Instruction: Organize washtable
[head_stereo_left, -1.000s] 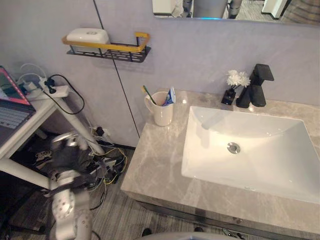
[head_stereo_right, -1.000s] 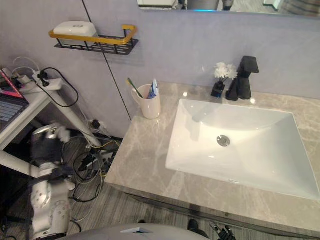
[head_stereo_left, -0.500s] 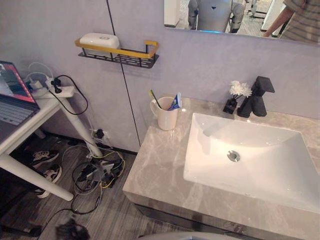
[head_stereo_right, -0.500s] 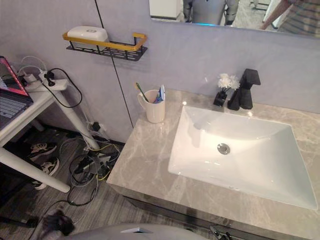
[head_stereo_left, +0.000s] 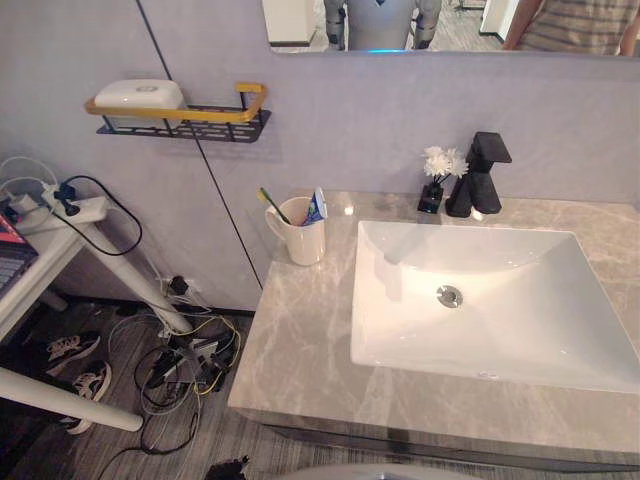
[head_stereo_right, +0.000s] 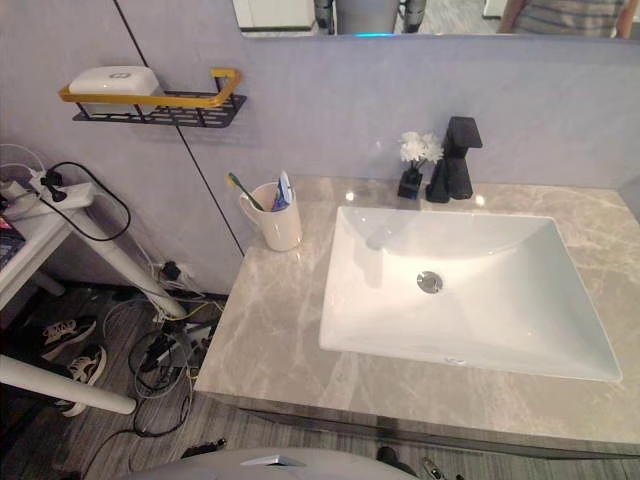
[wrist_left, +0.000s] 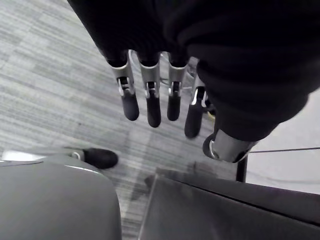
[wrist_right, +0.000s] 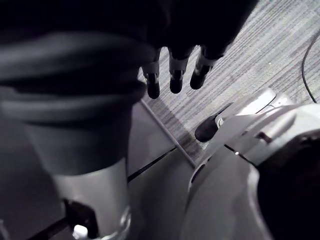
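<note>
The toothbrush leans in the cup, top tilted away from the sink; left hand and right hand fingers straight.

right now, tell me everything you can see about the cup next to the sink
The cup is a plain cream mug, ceramic by the look of it, with a loop handle on its left side. It stands upright near the back left corner of the grey marbled countertop, close to the wall and left of the white sink, apart from it. Inside it, a green-handled toothbrush leans left and a blue and white toothpaste tube sticks up. Nothing else touches it.
</note>
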